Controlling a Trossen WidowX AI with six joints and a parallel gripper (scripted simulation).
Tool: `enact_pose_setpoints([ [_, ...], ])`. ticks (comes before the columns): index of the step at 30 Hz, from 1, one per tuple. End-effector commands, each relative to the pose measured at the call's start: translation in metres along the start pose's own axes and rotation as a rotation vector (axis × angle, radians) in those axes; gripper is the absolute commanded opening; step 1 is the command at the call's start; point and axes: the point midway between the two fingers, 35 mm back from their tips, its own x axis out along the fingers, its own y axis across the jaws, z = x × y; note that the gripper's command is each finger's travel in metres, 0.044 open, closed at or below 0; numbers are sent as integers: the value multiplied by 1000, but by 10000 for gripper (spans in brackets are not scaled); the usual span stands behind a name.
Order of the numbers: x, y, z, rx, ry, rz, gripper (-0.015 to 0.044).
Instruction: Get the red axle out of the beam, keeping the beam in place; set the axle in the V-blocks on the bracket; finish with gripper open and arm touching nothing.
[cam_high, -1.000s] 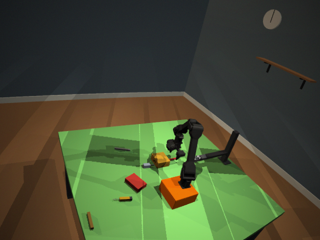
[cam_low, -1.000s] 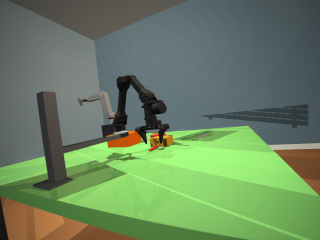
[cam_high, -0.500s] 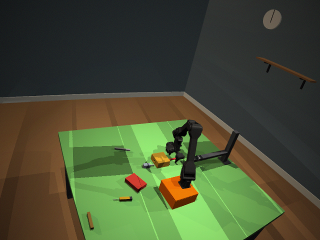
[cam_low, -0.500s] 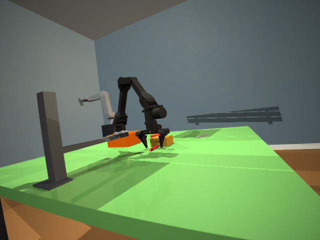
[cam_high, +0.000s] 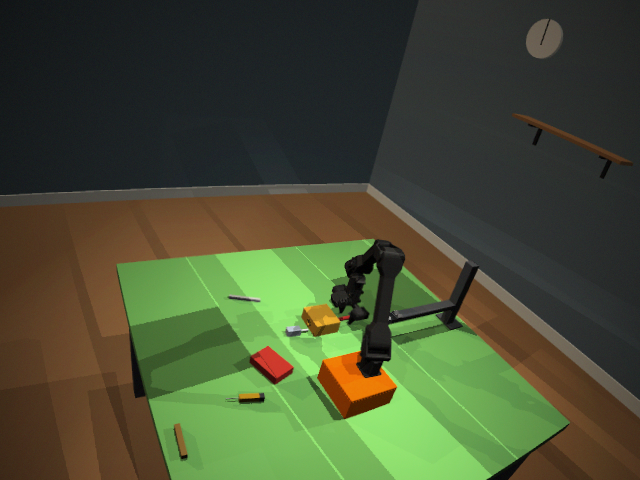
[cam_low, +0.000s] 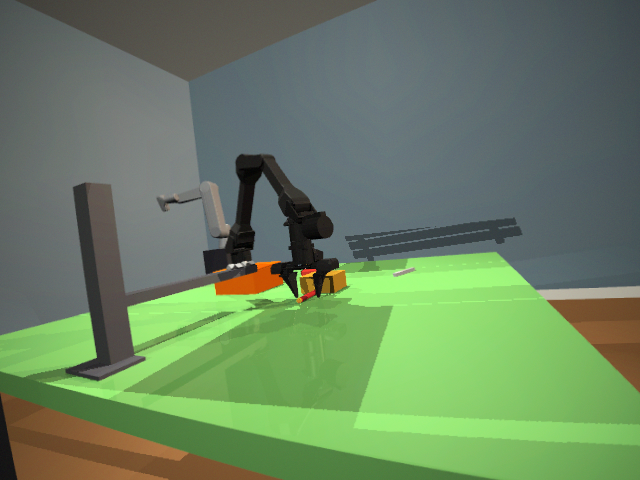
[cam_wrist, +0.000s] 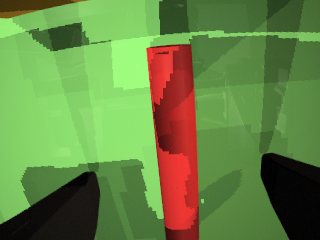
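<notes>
Grey, the bracket (cam_high: 421, 311) (cam_low: 100, 268) stands nearest in the exterior view. Beyond it, the gripper's (cam_high: 352, 315) (cam_low: 307, 296) (cam_wrist: 180, 167) fingers stand apart astride the red axle (cam_high: 344, 318) (cam_low: 308, 297) (cam_wrist: 175, 125), ungripped and seemingly out of the beam (cam_high: 320, 319) (cam_low: 337, 281) (cam_wrist: 40, 6) behind. Picking up seems in hand; next calls for a centred squeeze, then a lift.

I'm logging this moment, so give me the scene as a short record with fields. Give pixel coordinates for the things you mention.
axle: red (cam_high: 344, 318) (cam_low: 308, 297) (cam_wrist: 175, 125), beside the orange-yellow block (cam_high: 321, 317) (cam_low: 337, 281)
tool: open (cam_high: 350, 312) (cam_low: 307, 295) (cam_wrist: 179, 165), fingers either side of axle
bracket: gray (cam_high: 423, 311) (cam_low: 107, 279), axle not on it
nearby: red box (cam_high: 271, 364), yellow-handled tweezers-like item (cam_high: 251, 397)
</notes>
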Motion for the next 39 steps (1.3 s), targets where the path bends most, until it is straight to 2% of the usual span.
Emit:
enact_pose_setpoints([
  [1,0,0,0,0,0,0,230],
  [8,0,0,0,0,0,0,46],
  [15,0,0,0,0,0,0,0],
  [22,-12,-3,-1,0,0,0,0],
  [39,-129,-7,-3,-5,-1,1,0],
])
